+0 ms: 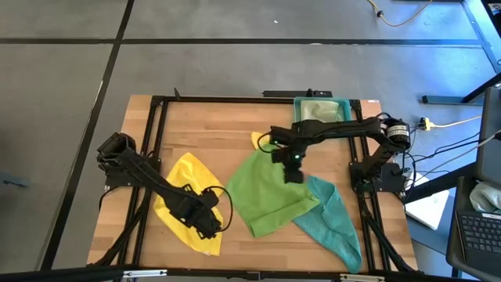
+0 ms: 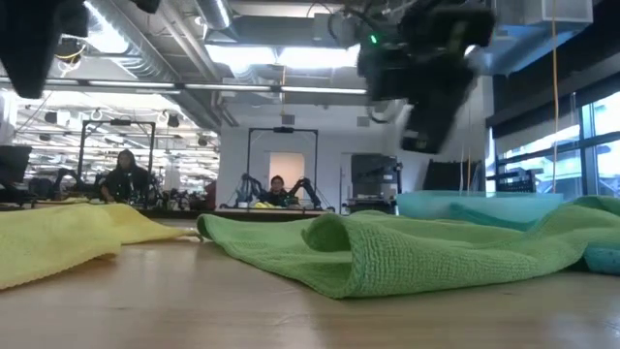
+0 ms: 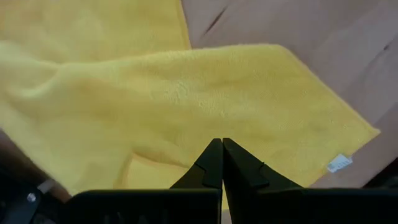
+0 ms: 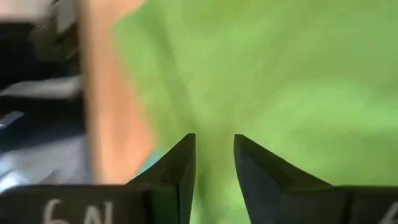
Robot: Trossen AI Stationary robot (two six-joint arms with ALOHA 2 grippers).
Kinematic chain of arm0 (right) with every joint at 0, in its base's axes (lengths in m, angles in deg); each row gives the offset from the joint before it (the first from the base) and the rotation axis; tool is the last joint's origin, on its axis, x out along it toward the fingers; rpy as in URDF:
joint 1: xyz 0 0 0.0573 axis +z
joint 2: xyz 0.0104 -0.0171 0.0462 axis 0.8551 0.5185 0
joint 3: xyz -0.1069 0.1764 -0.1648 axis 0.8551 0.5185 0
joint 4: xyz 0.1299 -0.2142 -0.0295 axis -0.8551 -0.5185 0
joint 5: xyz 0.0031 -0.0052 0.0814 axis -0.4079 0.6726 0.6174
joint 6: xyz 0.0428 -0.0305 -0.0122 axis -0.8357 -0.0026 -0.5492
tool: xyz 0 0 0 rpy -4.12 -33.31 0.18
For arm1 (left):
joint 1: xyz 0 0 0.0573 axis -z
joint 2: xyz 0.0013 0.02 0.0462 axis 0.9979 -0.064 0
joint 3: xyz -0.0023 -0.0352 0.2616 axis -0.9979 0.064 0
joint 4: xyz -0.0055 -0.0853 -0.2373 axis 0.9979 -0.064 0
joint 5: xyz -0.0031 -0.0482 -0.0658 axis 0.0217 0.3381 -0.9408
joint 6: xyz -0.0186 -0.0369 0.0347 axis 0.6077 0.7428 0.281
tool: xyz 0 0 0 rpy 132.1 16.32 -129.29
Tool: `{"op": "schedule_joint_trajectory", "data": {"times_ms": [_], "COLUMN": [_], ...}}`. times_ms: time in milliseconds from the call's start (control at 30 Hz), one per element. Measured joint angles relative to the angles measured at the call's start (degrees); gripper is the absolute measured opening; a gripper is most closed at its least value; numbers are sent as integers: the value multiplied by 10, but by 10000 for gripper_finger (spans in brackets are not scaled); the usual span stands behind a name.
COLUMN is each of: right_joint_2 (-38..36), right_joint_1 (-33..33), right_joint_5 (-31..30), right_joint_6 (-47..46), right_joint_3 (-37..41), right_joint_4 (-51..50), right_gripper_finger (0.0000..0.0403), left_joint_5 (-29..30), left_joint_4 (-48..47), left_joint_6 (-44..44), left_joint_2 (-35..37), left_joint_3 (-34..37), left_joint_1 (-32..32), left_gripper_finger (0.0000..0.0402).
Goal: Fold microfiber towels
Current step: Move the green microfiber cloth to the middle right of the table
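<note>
Lying mid-bench, the bright green towel [image 1: 270,196] is spread out rumpled, one edge folded into a ridge in the low view [image 2: 407,254]. Its far-right part overlaps the teal towel [image 1: 333,219], which trails toward the near right corner of the bench [image 1: 211,129]. A yellow towel [image 1: 190,200] sits to the left of the green one, loosely folded, with a white tag at one corner in the left wrist view [image 3: 339,163]. A small bit of a second yellow towel [image 1: 258,141] peeks out beyond the green one's far edge, under the right arm.

Right pincer [image 1: 293,174] hangs above the far part of the green towel — fingers [image 4: 180,165] parted with a gap between them, released, nothing in them, green cloth below. Left pincer [image 1: 210,225] rests over the near part of the yellow towel — clenched, tips pressed together [image 3: 222,163], no cloth visibly pinched between them.

Teal tray [image 1: 321,110] at the far edge of the bench holds a pale olive-green towel [image 1: 317,108]. Two people sit at desks in the room behind, seen in the low view.
</note>
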Motion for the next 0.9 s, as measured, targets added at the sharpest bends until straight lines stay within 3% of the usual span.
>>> {"op": "schedule_joint_trajectory", "data": {"times_ms": [133,233,400,567,667,800,900], "right_joint_2": [6,29,94,156,175,189,195], "right_joint_1": [33,46,53,51,41,42,48], "right_joint_5": [-175,-224,-192,-155,-132,-67,-93], "right_joint_6": [-82,-125,-158,-113,-69,13,106], "right_joint_3": [0,0,0,-4,-8,-3,10], "right_joint_4": [112,113,53,68,42,-74,-197], "right_gripper_finger": [106,107,110,110,110,110,107], "left_joint_5": [-10,-11,1,56,56,62,76], "left_joint_4": [-6,3,-1,-5,-5,-15,-44], "left_joint_6": [16,57,122,156,158,164,166], "left_joint_2": [7,24,73,127,154,178,188], "left_joint_3": [0,0,0,0,0,0,0], "left_joint_1": [9,19,32,34,30,31,31], "left_gripper_finger": [0,0,0,0,0,0,0]}}
